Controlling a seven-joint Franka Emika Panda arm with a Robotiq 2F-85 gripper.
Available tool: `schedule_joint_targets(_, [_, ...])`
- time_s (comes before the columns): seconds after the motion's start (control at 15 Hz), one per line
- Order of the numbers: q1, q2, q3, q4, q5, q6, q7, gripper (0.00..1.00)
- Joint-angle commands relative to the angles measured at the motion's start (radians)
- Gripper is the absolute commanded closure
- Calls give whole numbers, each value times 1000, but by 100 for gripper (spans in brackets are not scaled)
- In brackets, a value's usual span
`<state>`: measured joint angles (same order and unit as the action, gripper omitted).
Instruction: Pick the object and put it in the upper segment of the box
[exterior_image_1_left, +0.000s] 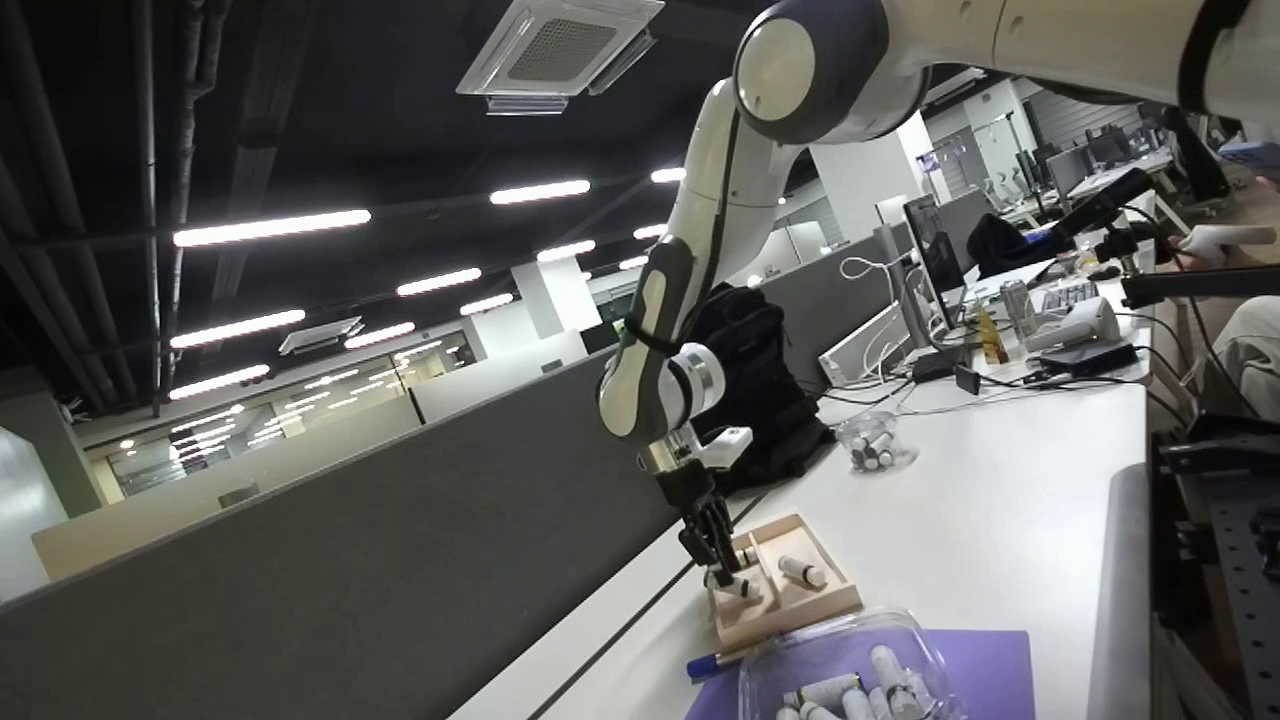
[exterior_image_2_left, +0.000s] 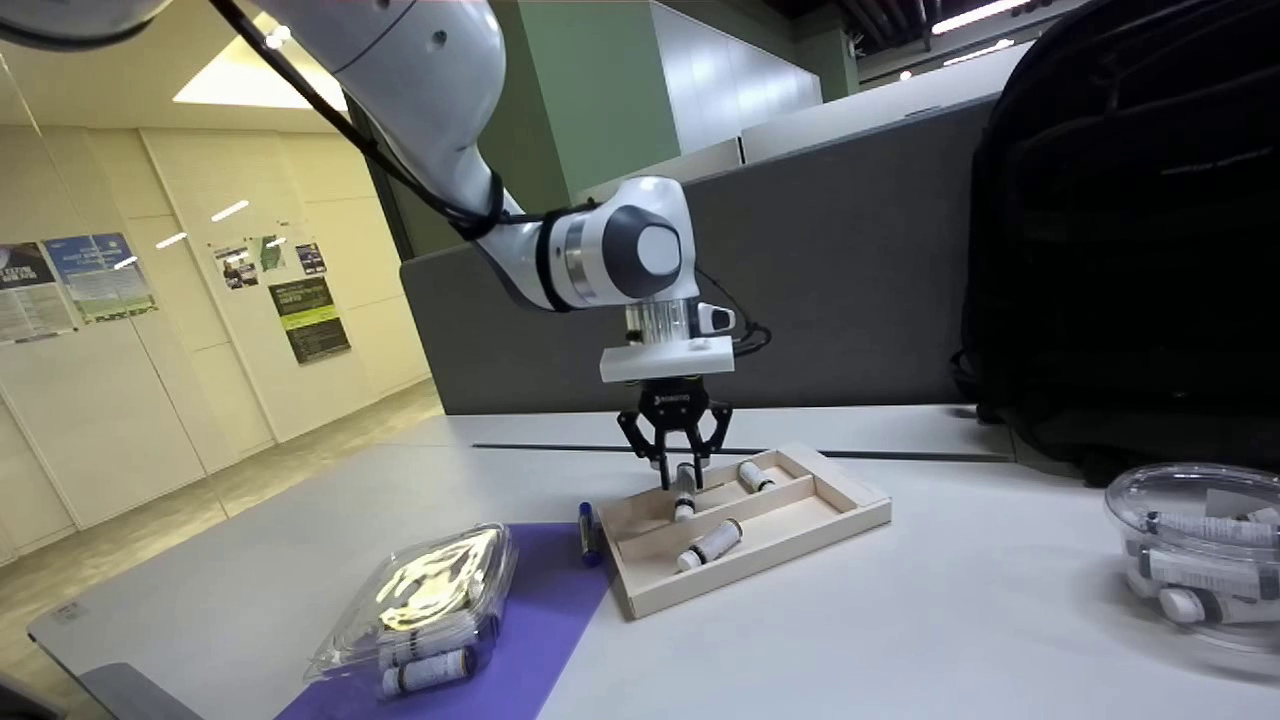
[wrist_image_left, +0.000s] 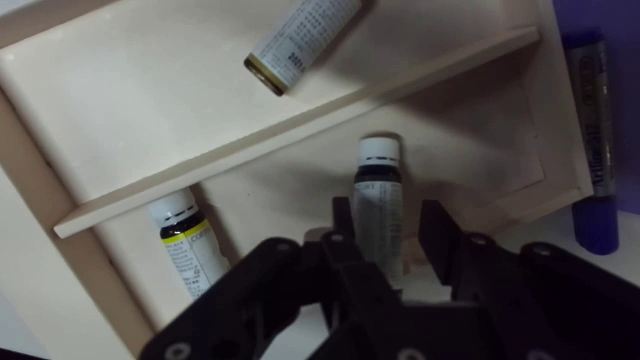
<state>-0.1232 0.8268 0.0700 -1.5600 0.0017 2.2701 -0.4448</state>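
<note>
We see the gripper (exterior_image_2_left: 682, 484) with fingers (wrist_image_left: 440, 235) parted, a gap showing beside the bottle (wrist_image_left: 378, 215) between them, whose cap end sits in the wooden box (exterior_image_2_left: 770, 555), in the compartment nearer the counter's (exterior_image_2_left: 850, 620) edge along the grey partition (exterior_image_2_left: 850, 290), a second bottle (wrist_image_left: 190, 250) lying there too and a third bottle (wrist_image_left: 305, 45) across the divider (wrist_image_left: 280, 139).

Premises are an open-plan office, evidenced by a white desk (exterior_image_1_left: 1020, 500), computer monitors (exterior_image_1_left: 935, 262), keyboard (exterior_image_1_left: 1070, 294), grey partition (exterior_image_1_left: 350, 570), ceiling strip lights (exterior_image_1_left: 272, 228) and wall posters (exterior_image_2_left: 311, 320).
</note>
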Motion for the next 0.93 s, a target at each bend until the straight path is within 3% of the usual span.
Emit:
schedule_joint_targets(0.0, [-5, 11, 6, 52, 7, -59, 26, 29])
schedule_joint_targets(0.27, [-20, -35, 13, 44, 31, -140, 16, 2])
schedule_joint_targets(0.87, [-37, -279, -45, -5, 30, -514, 34, 0])
